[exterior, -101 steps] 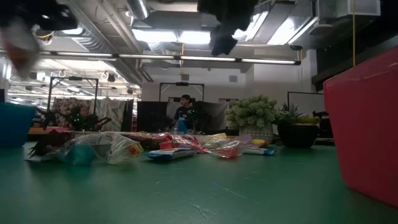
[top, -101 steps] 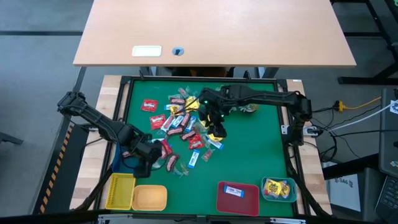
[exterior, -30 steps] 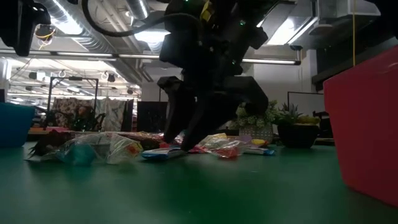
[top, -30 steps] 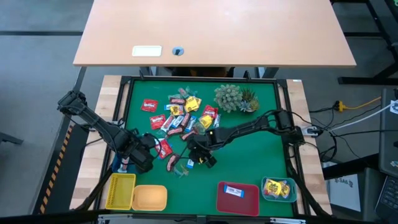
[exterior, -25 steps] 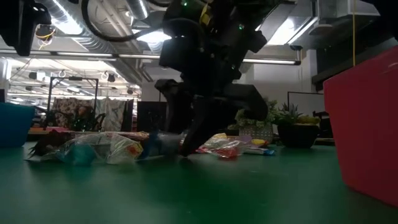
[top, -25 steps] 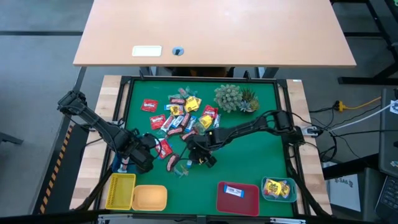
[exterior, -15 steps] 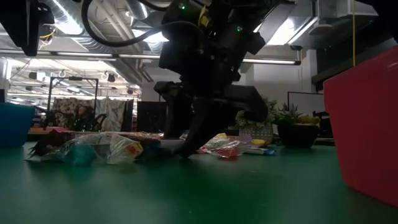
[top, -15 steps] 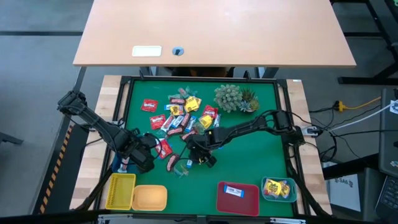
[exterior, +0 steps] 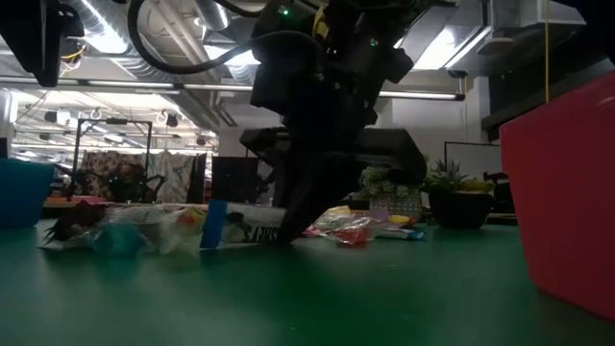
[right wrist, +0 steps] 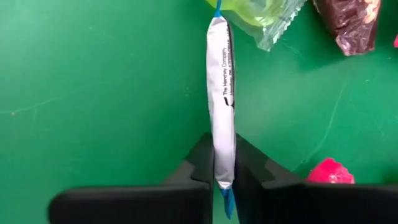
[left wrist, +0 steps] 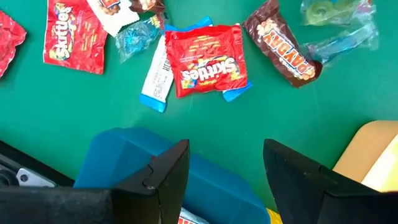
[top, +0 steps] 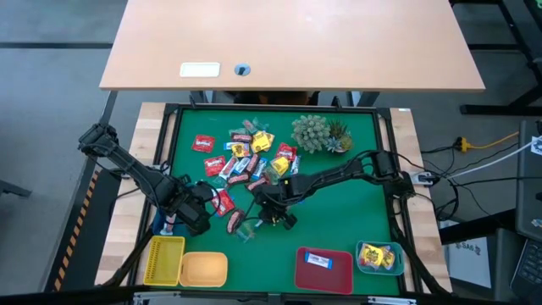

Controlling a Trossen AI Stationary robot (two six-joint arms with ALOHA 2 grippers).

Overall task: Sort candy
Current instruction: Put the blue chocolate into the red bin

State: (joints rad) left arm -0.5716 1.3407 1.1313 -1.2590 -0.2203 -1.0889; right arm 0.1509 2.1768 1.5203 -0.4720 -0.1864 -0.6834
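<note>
Sorting is barely starting: the right tool [right wrist: 222,163] is pinching a blue-and-white wrapped candy [right wrist: 221,93] edgewise while the candy pile [top: 246,161] is sitting unsorted; the left tool [left wrist: 225,168] is hovering open.

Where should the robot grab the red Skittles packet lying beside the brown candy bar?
Probably from straight above, jaws pinching the red Skittles packet across its puffy middle. It lies flat on the green mat, overlapping a blue-and-white candy, so coming in sideways would likely just push it.
</note>
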